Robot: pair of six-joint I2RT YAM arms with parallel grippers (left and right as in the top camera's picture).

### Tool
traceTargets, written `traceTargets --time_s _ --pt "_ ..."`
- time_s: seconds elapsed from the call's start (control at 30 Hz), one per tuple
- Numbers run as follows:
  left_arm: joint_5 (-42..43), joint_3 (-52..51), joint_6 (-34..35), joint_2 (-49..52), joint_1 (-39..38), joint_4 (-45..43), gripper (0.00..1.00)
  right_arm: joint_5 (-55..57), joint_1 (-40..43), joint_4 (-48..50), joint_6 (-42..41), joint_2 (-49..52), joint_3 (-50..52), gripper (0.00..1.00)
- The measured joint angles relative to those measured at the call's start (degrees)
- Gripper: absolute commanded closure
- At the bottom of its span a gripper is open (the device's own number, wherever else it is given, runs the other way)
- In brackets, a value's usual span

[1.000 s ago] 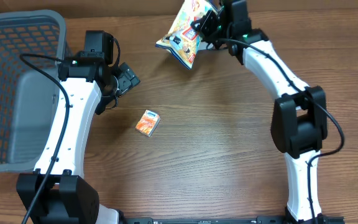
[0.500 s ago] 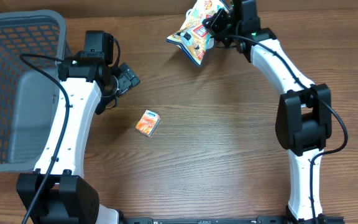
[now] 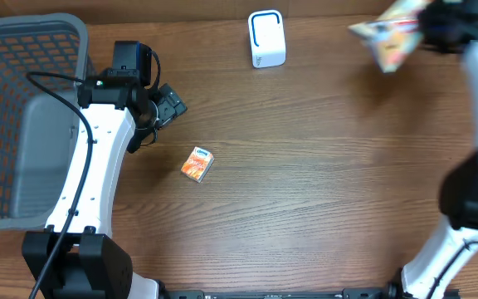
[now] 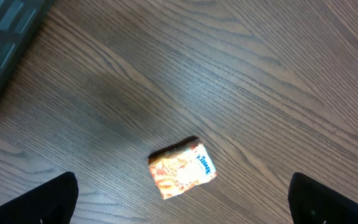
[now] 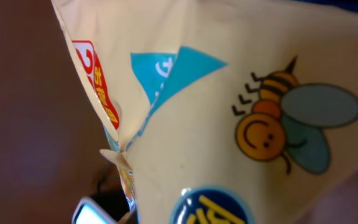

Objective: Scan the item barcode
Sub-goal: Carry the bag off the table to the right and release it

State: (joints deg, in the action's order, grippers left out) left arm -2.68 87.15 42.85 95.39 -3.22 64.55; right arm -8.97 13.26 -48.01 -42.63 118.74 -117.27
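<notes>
bench point(image 3: 305, 191) carrying grey mesh basket point(image 3: 23, 50) at left. right gripper point(image 3: 428, 23) clamping yellow snack bag point(image 3: 387, 37) aloft at far right, well apart from white scanner point(image 3: 265, 37). left gripper point(image 3: 171, 103) hanging wide over small orange packet point(image 3: 197, 164). judging: bag moving away from the scanner; next move is setting it down at far right.

The dark wood-grain tabletop point(image 3: 305, 166) carries three things, well apart from one another. A small orange packet point(image 3: 197, 164) lies flat left of centre, bare wood all round it. A white scanner point(image 3: 266, 38) with a blue outline on its face stands near the far edge. A grey mesh basket point(image 3: 31, 21) fills the left end.
</notes>
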Motion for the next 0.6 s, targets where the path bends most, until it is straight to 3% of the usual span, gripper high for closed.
traceTargets --time_s 0.23,0.6 --pt "0.0 0.0 0.0 0.0 0.0 0.0 0.00 4.4 15.1 -4.7 4.8 1.1 -0.4 0.96" --pt "0.0 0.0 0.0 0.0 0.0 0.0 0.00 4.9 24.7 -4.0 11.2 12.7 -0.3 0.95"
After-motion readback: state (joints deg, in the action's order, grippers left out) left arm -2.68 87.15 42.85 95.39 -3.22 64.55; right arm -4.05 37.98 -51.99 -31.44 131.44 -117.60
